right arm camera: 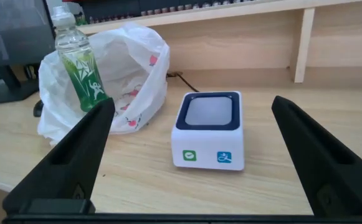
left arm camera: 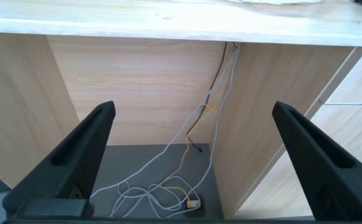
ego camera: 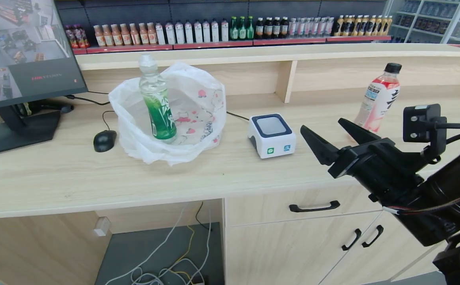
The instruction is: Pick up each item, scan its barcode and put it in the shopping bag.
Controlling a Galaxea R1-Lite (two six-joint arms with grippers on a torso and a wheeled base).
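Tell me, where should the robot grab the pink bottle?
Around its wide middle, where the label is, coming in level from the robot's side. The pink bottle stands upright with free counter around it, so a side grasp with one finger on each side probably suits best. The open right gripper is nearest.

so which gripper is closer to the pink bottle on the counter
Right. The right gripper hangs open over the front edge of the counter, just short of the pink bottle. The left gripper is open in front of the counter, facing the cables underneath.
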